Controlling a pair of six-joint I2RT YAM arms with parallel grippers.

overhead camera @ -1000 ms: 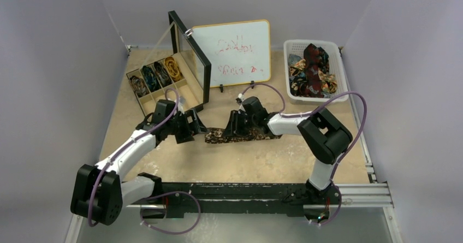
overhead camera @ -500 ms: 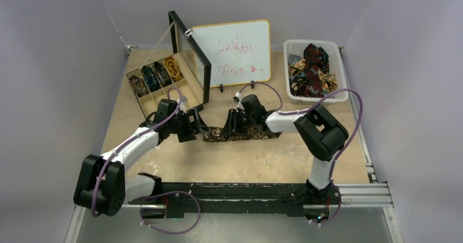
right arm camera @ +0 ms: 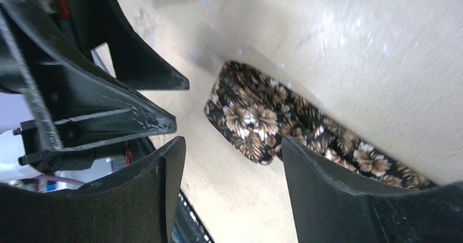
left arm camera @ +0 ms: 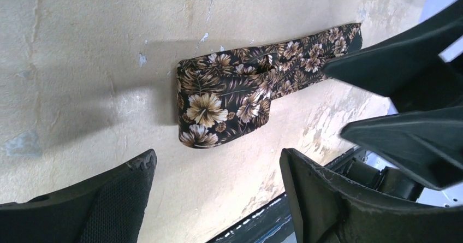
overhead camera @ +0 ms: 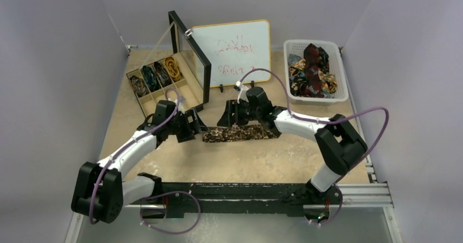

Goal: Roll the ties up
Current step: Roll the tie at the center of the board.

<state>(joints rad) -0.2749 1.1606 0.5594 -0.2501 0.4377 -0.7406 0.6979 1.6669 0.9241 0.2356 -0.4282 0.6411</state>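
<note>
Tie (overhead camera: 240, 133), brown-gold floral, flat on bench (overhead camera: 245, 164), left end folded over; left claw (overhead camera: 197, 127) spread beside that end; right claw (overhead camera: 226, 117) spread above it.

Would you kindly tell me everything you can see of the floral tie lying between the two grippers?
The floral tie is a narrow strip of soft-looking fabric, dark with tan and cream flowers and leaves. It lies flat on the table, running left to right, its left end folded back over itself in a short flap. Nothing grips it: the left gripper and the right gripper both hover open above that folded end, apparently not touching.
</note>
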